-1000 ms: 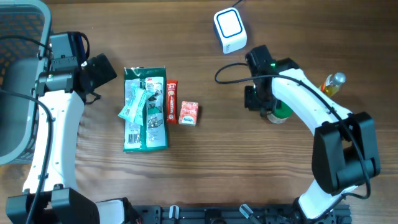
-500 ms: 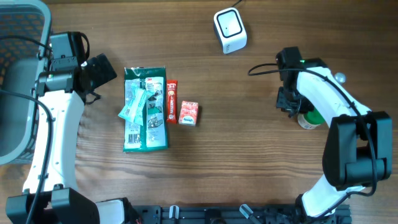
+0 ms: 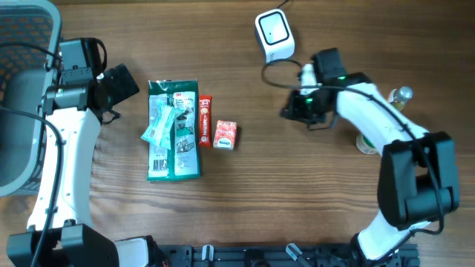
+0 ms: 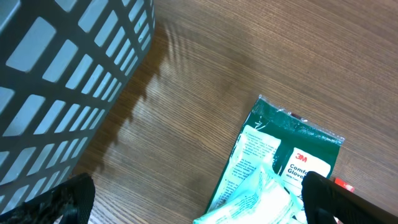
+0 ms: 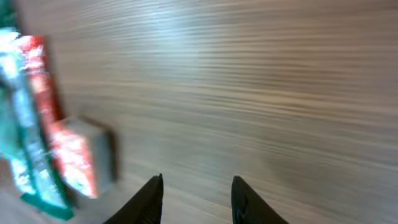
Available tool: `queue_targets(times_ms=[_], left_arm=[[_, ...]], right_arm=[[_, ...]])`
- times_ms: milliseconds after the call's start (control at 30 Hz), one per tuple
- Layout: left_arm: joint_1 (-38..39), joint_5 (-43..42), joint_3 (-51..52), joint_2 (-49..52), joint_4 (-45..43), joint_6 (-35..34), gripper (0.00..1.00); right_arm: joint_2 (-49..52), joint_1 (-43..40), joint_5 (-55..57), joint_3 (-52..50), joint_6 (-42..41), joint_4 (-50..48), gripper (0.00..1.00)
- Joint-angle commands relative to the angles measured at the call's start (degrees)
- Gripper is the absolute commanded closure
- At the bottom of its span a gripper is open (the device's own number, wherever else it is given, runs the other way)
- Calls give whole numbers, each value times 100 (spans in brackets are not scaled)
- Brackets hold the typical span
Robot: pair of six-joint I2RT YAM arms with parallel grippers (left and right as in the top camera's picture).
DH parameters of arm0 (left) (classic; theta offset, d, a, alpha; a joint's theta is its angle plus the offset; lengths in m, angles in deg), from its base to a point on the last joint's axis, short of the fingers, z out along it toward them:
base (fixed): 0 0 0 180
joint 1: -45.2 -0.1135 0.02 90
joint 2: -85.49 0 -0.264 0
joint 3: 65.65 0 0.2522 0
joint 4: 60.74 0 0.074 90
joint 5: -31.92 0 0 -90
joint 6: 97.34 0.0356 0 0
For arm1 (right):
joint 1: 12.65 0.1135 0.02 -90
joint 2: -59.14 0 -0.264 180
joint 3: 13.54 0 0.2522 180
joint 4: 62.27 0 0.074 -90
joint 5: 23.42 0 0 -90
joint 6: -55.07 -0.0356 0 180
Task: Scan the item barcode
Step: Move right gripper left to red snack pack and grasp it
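Left jaws wide and empty, right jaws parted and empty, wood-grain table (image 3: 297, 193), basket (image 3: 22, 22) at left

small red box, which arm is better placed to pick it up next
Probably right: its open, empty right gripper faces the small red box with nothing between, while the left gripper sits beyond the glove pack.

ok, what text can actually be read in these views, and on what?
"3M": on the green packet, left wrist view.
"Comfo" and "Glove", both cut off by the gripper finger: same green packet.
Too small to read: the fine print on that packet.
Too small overhead, blurred in the right wrist view: print on the red stick and the red box.
No legible text: the scanner.
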Motion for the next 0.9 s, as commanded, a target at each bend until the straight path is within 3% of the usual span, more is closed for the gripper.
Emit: queue_targets(times_ms=[0, 300, 400, 867], left_arm=[[-33, 9, -33, -11, -13, -72, 0], [-33, 9, -33, -11, -13, -72, 0], [-33, 9, -33, -11, -13, -72, 0], [-33, 9, -33, -11, -13, -72, 0]], right_arm=[[55, 660, -315, -15, -387, -422, 64], [55, 2002, 931, -15, -1355, -1342, 65], [55, 2173, 1051, -15, -1644, -1475, 69], [55, 2304, 1316, -385, -1945, -1746, 68]])
